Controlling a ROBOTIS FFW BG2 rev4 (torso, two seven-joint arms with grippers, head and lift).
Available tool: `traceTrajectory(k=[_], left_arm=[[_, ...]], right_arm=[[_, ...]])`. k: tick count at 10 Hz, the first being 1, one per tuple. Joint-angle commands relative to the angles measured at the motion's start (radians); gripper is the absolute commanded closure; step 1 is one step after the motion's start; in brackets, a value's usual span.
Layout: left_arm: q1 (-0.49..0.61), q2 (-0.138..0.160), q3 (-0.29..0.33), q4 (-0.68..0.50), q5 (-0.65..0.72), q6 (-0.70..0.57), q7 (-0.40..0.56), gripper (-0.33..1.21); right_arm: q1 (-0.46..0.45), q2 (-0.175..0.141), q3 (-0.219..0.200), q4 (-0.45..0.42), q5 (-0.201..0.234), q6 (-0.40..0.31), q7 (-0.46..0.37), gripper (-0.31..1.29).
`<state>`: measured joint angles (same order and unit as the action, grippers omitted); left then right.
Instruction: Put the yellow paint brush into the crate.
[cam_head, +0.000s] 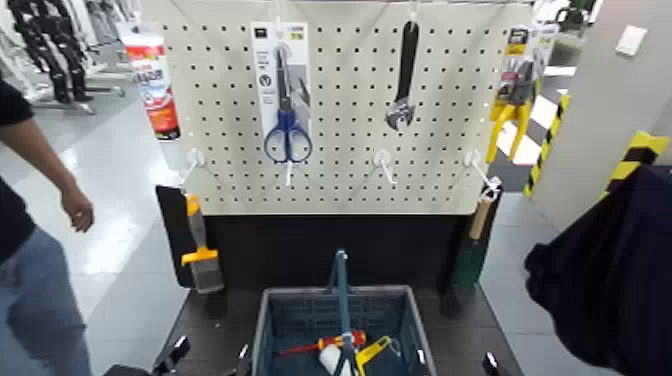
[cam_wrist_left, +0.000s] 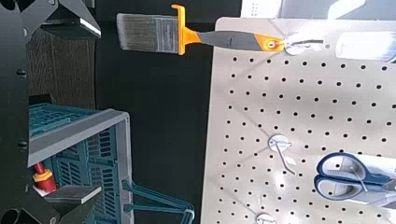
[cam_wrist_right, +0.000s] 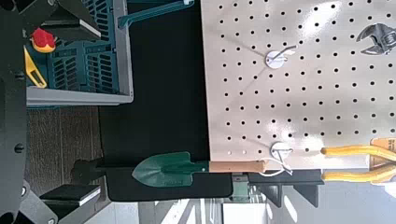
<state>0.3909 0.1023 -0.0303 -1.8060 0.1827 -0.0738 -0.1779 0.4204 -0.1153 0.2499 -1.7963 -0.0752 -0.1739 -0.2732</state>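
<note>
Task had not started. The yellow paint brush (cam_head: 200, 252) hung from a hook at the lower-left corner of the pegboard (cam_head: 350, 150), bristles down, well above and to the left of the crate (cam_head: 275, 330). Nothing held it. The crate sat on the dark bench (cam_head: 200, 335) below the board and already contained a few red and yellow items, none of them the brush.

Left hand (cam_head: 172, 356) and right hand (cam_head: 490, 362) both sat low at the frame edge beside the crate; both were open. All steps remained: reach, grip, unhook, drop in.

Brush look: slim grey handle (cam_wrist_left: 224, 37) with orange tip, yellow ferrule, wide flat grey bristles.
</note>
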Motion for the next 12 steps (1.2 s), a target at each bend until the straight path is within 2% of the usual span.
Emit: traceTrajectory(k=[1, 4, 6, 9, 11, 12], left_arm=[[-0.003, -0.003, 0.000, 0.001, -0.002, 0.003, 0.000, 0.14], [-0.006, -0.004, 0.006, 0.001, 0.000, 0.012, -0.009, 0.14], [-0.015, -0.003, 0.029, 0.016, 0.027, 0.026, -0.068, 0.14], [-0.058, 0.008, 0.147, 0.045, 0.072, 0.058, -0.230, 0.14], [-0.073, 0.017, 0.202, 0.042, 0.083, 0.080, -0.276, 0.14], [-0.083, 0.031, 0.225, 0.036, 0.083, 0.101, -0.298, 0.14]], right_arm=[[0.001, 0.000, -0.001, 0.000, 0.000, -0.001, -0.003, 0.14], [0.000, 0.000, 0.000, 0.000, 0.000, 0.001, -0.003, 0.14], [-0.002, -0.001, 0.003, -0.002, 0.000, 0.008, -0.001, 0.14], [-0.006, -0.004, 0.008, -0.005, 0.000, 0.024, 0.000, 0.14], [-0.006, -0.004, 0.006, -0.006, 0.000, 0.028, 0.002, 0.14], [-0.006, -0.004, 0.006, -0.006, 0.000, 0.030, 0.002, 0.14]])
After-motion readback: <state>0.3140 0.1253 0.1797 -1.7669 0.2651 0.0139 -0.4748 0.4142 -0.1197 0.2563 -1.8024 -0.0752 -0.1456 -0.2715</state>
